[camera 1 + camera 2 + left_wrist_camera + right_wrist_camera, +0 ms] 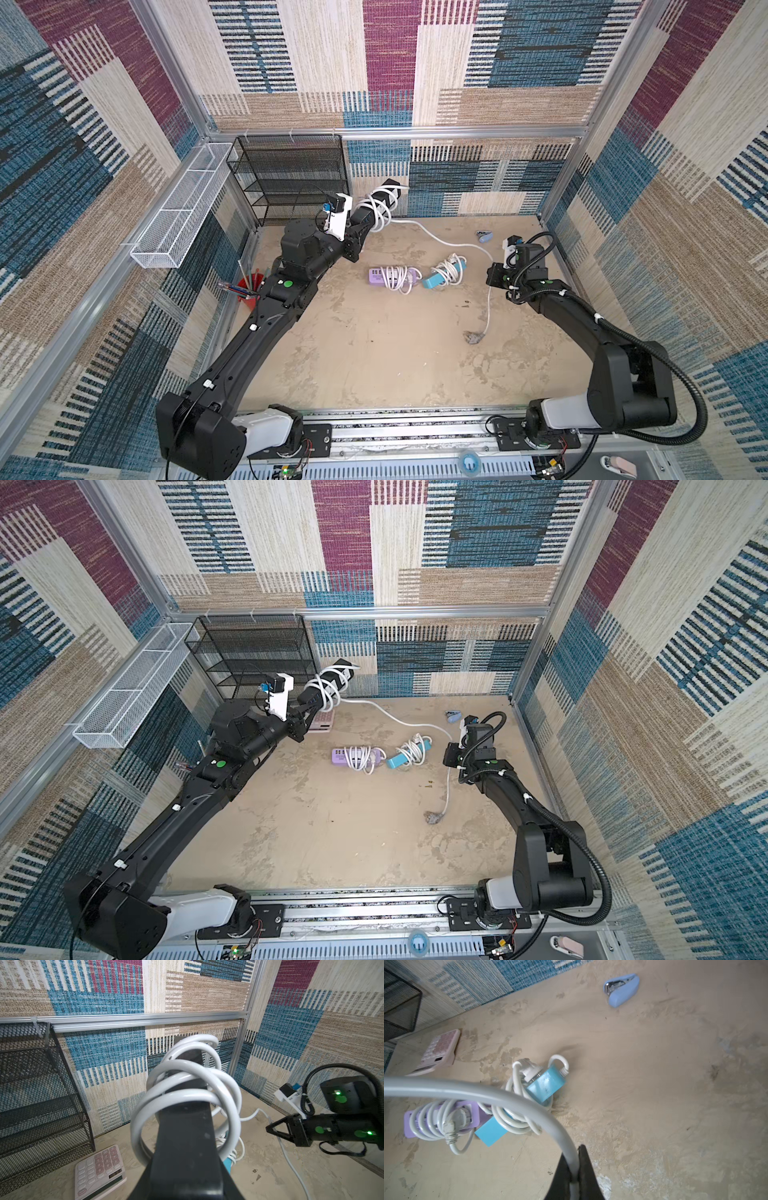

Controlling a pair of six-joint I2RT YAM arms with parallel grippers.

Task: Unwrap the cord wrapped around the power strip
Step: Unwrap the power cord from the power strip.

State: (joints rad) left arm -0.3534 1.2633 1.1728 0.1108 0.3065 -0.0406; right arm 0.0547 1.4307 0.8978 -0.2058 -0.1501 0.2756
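The left gripper [358, 230] clamps the black power strip [185, 1126] aloft, probably so its loops hang clear, while the right gripper [574, 1167] pinches the white cord [508, 1093], apparently to draw it off.

Rack [291, 178] back left, calculator [99, 1169] before it, power strip [185, 1126] aloft alongside — two wrapped strips [376, 274] mid-table, stapler [484, 237] behind.
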